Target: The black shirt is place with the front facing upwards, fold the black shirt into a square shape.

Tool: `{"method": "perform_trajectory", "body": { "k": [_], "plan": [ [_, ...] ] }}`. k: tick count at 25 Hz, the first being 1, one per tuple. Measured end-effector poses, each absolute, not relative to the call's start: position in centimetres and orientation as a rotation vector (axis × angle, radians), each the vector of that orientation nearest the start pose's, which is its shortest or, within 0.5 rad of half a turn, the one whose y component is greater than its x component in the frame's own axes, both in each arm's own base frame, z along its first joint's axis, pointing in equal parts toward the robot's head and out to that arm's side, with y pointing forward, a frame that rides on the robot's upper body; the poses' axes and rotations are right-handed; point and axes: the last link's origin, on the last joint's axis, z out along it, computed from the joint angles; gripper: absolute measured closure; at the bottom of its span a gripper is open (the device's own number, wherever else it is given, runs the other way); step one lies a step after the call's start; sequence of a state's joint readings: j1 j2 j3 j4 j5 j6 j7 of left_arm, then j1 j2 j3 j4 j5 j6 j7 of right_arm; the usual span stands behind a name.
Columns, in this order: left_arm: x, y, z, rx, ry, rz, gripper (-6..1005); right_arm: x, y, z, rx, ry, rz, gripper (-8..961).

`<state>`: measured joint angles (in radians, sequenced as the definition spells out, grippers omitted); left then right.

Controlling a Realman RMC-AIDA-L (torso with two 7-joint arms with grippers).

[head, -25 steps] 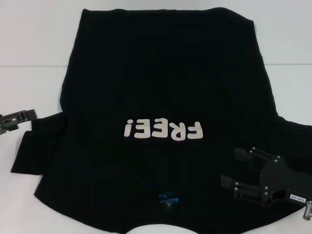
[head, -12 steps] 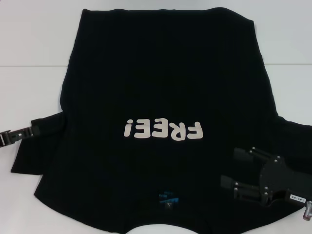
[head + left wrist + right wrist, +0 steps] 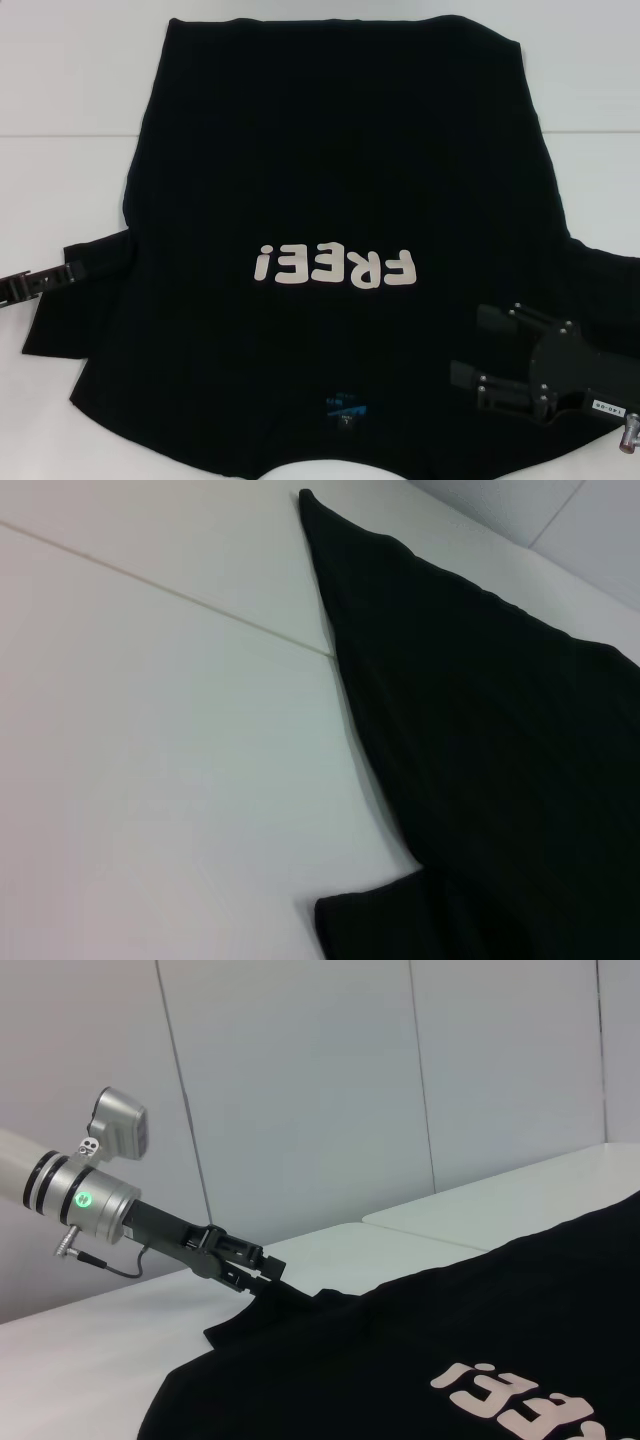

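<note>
The left gripper (image 3: 70,268) is open at the sleeve of the black shirt (image 3: 340,170) — likely to fold it inward. Its arm reaches in low from the side. The right gripper (image 3: 468,345) hovers open over the shirt's near corner. The shirt lies flat on the white table (image 3: 60,90) — letters up.

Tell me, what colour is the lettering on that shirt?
Cream-white "FREE!" lettering on the black shirt, clearest in the head view.
</note>
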<state>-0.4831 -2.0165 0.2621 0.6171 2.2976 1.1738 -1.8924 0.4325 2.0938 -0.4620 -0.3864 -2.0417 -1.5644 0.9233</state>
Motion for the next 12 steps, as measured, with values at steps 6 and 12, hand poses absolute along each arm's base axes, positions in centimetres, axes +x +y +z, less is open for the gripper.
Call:
{"method": "perform_trajectory", "body": {
  "k": [6,12],
  "plan": [
    [-38.3,33.4,5.8,-1.889,-1.485,-0.531,107,30.4,27.6,-3.2,-2.584,0.51,0.819,71],
    [-37.7,33.6,5.2,-1.937,-1.488,-0.531,111,30.4,27.7,-3.2,-2.585,0.508,0.818,70]
  ]
}}
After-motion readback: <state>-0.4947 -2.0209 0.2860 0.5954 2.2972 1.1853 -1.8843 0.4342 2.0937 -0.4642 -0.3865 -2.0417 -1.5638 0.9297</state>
